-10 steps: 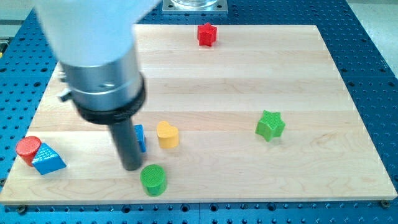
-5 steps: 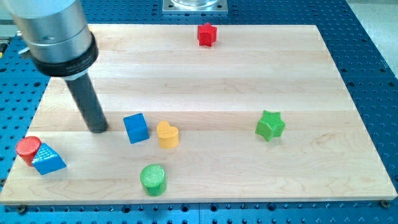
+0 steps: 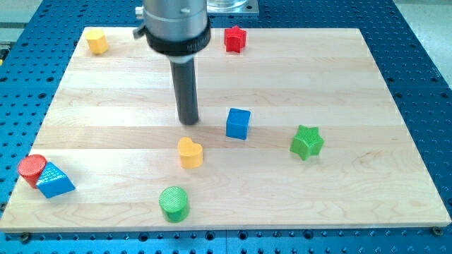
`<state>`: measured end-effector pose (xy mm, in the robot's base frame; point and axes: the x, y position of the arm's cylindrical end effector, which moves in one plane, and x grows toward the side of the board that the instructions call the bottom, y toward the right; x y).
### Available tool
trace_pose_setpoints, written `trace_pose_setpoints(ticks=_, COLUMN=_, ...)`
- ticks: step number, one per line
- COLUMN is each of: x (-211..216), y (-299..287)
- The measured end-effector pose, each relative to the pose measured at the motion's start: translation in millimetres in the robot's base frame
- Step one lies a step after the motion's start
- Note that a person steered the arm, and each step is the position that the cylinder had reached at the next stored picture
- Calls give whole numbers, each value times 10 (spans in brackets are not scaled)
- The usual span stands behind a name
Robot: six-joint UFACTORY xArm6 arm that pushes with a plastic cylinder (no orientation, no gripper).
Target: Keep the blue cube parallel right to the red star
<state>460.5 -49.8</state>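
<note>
The blue cube (image 3: 238,123) sits near the middle of the wooden board (image 3: 353,85). The red star (image 3: 234,39) is at the view's top edge of the board, almost straight above the cube and well apart from it. My tip (image 3: 188,121) rests on the board to the left of the blue cube, with a gap between them. The rod rises from it to the arm's grey body at the view's top.
A yellow heart (image 3: 189,152) lies below my tip. A green star (image 3: 306,142) is right of the cube. A green cylinder (image 3: 174,203) is near the bottom edge. A red cylinder (image 3: 32,170) and blue triangle (image 3: 54,180) sit bottom left. A yellow block (image 3: 97,41) is top left.
The blue cube has moved up and to the right, from beside the yellow heart to the board's middle. My tip has swept from the left side to just left of the cube.
</note>
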Motion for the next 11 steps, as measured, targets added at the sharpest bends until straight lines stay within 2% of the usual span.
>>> trace_pose_setpoints(ticks=2, x=17, y=1637)
trace_pose_setpoints(ticks=3, x=172, y=1095)
trace_pose_setpoints(ticks=4, x=456, y=1333)
trace_pose_setpoints(ticks=5, x=556, y=1731)
trace_pose_setpoints(ticks=6, x=128, y=2366)
trace_pose_setpoints(ticks=7, x=-737, y=2618)
trace_pose_setpoints(ticks=8, x=-1619, y=2535)
trace_pose_setpoints(ticks=9, x=-1260, y=2379)
trace_pose_setpoints(ticks=10, x=-1307, y=1597)
trace_pose_setpoints(ticks=11, x=-1411, y=1904)
